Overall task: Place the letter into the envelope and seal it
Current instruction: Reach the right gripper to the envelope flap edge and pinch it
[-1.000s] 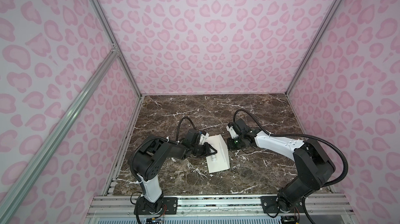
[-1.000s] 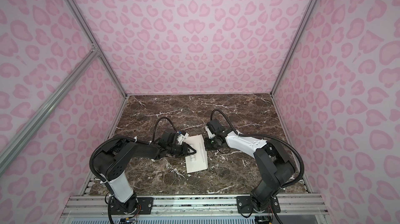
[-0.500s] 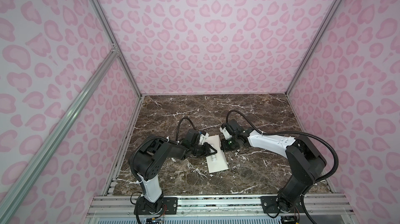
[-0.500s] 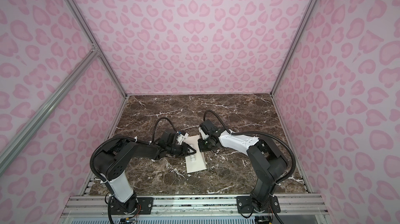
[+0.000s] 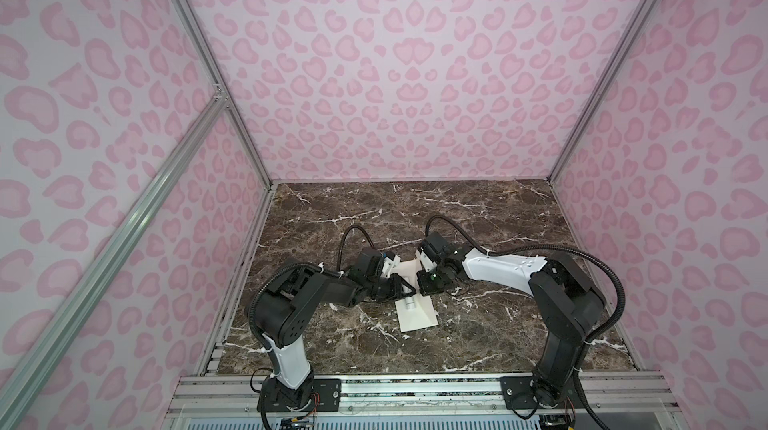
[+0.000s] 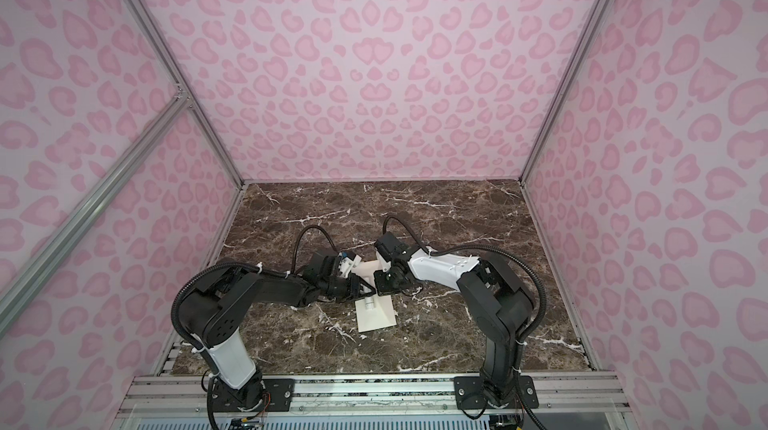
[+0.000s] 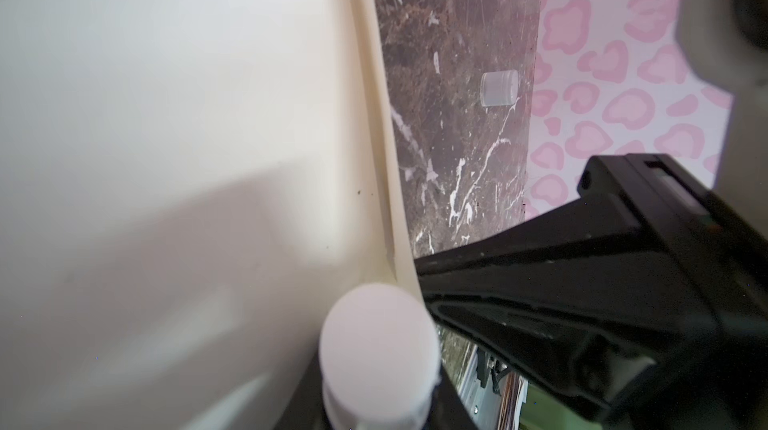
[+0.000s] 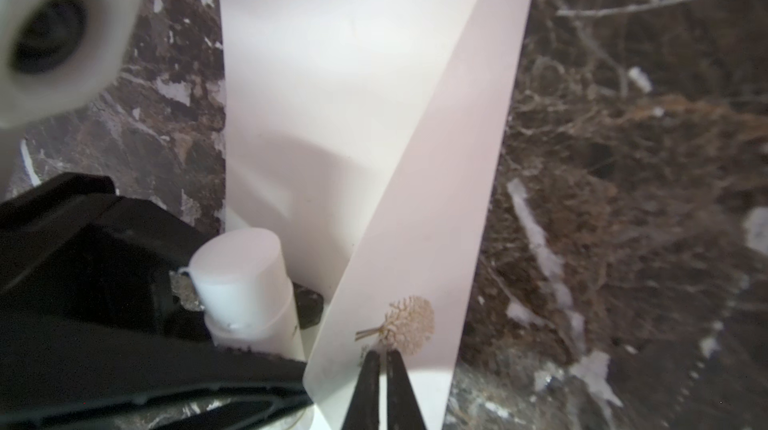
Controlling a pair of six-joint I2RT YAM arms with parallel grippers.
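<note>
Watching envelope [image 5: 415,316] lying on the bench [image 5: 478,220] between both arms | right gripper [image 8: 382,365]: jaws pinched closed on its raised flap [image 8: 436,199], just beside the gold emblem [image 8: 409,324] | left gripper [image 5: 407,291]: jaws clamped on white stick [image 8: 245,278], stick over envelope body beside flap

Both arms are built of black housings with one white link [image 5: 289,361] each: near the base on the left arm [image 5: 291,303], at the forearm [image 5: 503,268] on the right arm [image 5: 561,295]. Black corrugated cables [image 5: 561,247] are run along them, fastened by white ties [image 5: 319,268]. Tapered black fingers [image 8: 368,390] are carried by the right gripper [image 8: 382,356].
</note>
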